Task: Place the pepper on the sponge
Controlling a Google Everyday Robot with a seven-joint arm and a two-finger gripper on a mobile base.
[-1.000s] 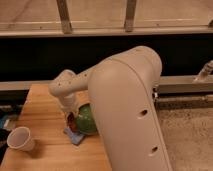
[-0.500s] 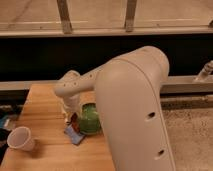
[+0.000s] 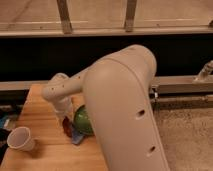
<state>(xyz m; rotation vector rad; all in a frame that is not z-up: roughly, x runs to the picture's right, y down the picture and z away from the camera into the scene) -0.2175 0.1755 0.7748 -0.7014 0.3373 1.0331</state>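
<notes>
One gripper, fingers tight around the pepper, at the sponge edge beside the bowl; cup well apart.

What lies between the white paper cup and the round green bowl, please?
In the camera view, the pincer hangs there with the slim red pepper, beside the flat blue-grey sponge.

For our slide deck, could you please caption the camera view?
End effector low over the red pepper and blue sponge, beside the green bowl; white cup nearby on the wooden table.
</notes>
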